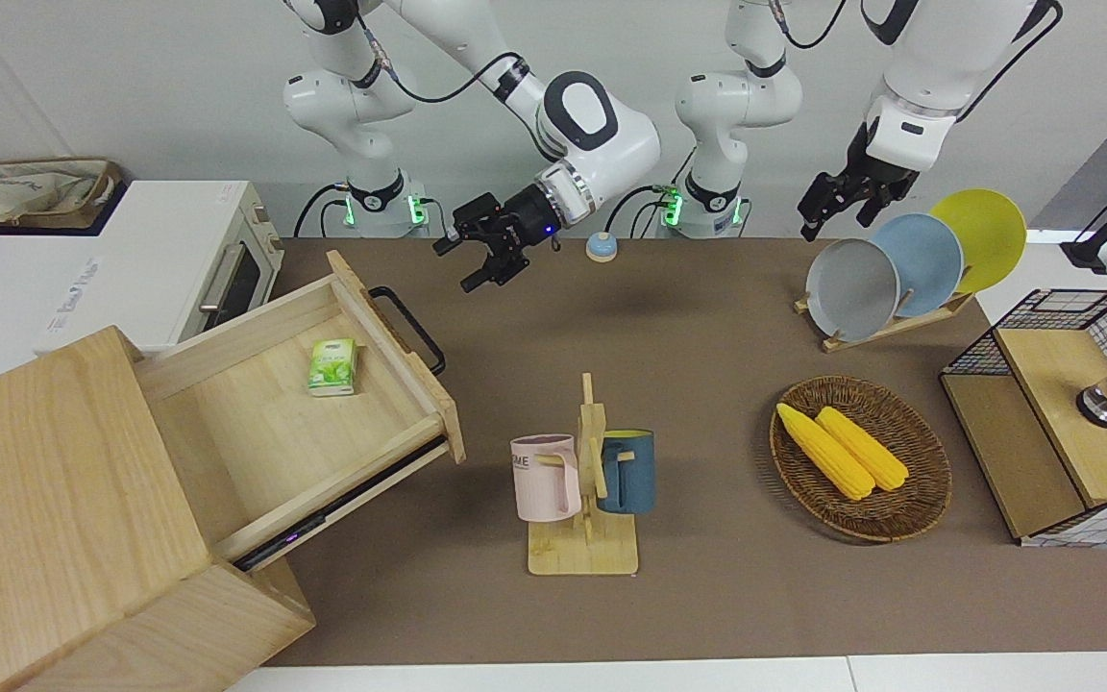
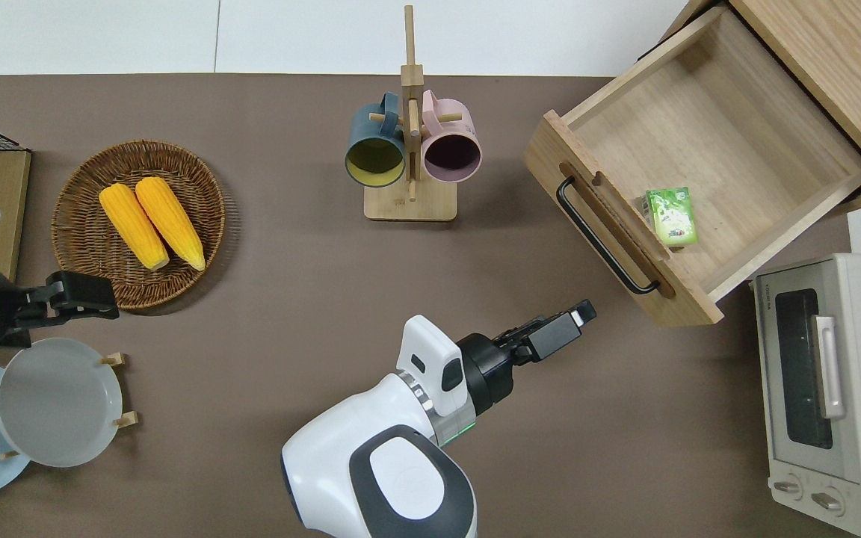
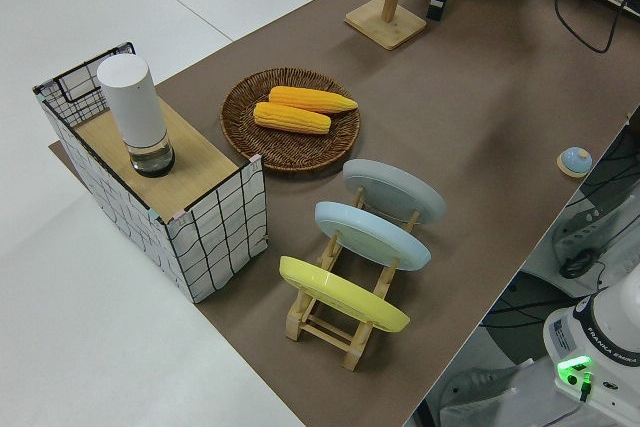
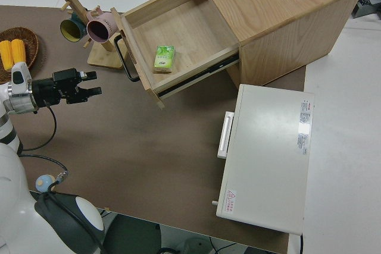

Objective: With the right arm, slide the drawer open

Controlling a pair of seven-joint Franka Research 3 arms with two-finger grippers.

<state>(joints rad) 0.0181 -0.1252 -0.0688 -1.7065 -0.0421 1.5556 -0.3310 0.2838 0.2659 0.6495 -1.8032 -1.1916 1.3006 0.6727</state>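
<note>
The drawer (image 1: 400, 348) stands pulled well out of the big pale wooden box (image 1: 54, 500), its black bar handle (image 1: 409, 332) free. It also shows in the overhead view (image 2: 729, 142) and the right side view (image 4: 190, 28). A green packet (image 1: 332, 365) lies inside it. My right gripper (image 1: 455, 264) is open and empty, with its blue light on. It is off the handle (image 2: 602, 239), over bare table between the drawer's front and the robots, as the overhead view (image 2: 584, 310) and the right side view (image 4: 95, 83) show. My left arm is parked.
A white toaster oven (image 1: 198, 259) stands beside the drawer, nearer to the robots. A mug rack (image 1: 584, 481) with two mugs stands mid-table. A basket of corn (image 1: 861, 457), a plate rack (image 1: 899, 269) and a wire-grid box (image 1: 1063, 423) are toward the left arm's end.
</note>
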